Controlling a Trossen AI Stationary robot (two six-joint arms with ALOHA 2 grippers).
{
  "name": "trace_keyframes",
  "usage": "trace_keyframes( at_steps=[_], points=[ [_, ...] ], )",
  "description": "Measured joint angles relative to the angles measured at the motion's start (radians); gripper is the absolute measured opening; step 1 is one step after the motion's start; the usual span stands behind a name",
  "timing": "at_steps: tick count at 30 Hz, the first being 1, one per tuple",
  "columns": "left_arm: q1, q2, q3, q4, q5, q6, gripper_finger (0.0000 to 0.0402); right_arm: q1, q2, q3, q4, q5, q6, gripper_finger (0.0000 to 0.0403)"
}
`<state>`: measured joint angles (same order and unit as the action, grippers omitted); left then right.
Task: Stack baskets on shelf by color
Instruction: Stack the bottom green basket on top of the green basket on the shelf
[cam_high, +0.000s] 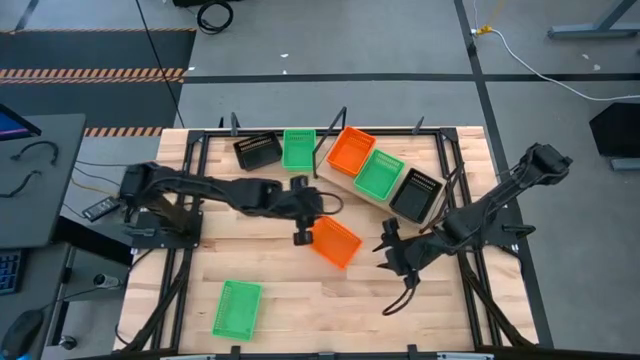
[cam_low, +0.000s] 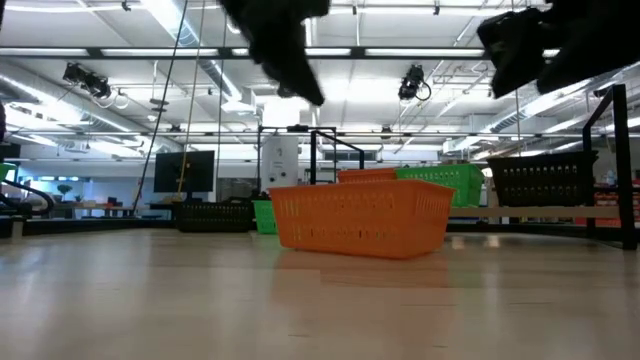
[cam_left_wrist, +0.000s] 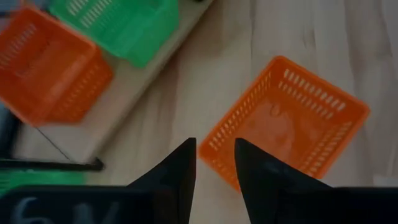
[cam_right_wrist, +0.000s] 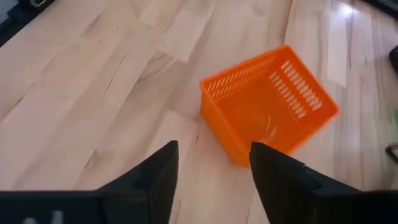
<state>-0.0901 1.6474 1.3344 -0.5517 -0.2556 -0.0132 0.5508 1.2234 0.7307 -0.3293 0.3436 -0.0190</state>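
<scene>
An orange basket (cam_high: 335, 242) rests flat on its base on the tabletop, mouth up, also seen in the low view (cam_low: 360, 215). My left gripper (cam_high: 300, 228) hangs mostly shut in the air above its left corner (cam_left_wrist: 214, 144), touching nothing. My right gripper (cam_high: 388, 255) is open to the basket's right, its fingers (cam_right_wrist: 214, 149) pointing at it from a short way off. The pale shelf (cam_high: 352, 190) carries an orange basket (cam_high: 350, 150), a green basket (cam_high: 380, 172) and a black basket (cam_high: 415, 193) in a row.
A black basket (cam_high: 257, 150) and a green basket (cam_high: 298, 148) sit on the table near the far edge, left of the shelf. Another green basket (cam_high: 237, 308) lies near the front left. A black frame (cam_high: 190, 200) runs around the tabletop.
</scene>
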Motion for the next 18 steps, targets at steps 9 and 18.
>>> trace_keyframes(
  at_steps=[9,18],
  points=[
    [-0.038,-0.223,-0.439,0.387,0.013,-0.115,0.0117,-0.088,0.216,0.111,0.046,0.003,-0.111,0.0235],
    [-0.223,-0.34,-0.573,0.427,-0.089,-0.312,0.0117,-0.122,0.358,0.301,-0.05,-0.053,-0.161,0.0231]
  ],
)
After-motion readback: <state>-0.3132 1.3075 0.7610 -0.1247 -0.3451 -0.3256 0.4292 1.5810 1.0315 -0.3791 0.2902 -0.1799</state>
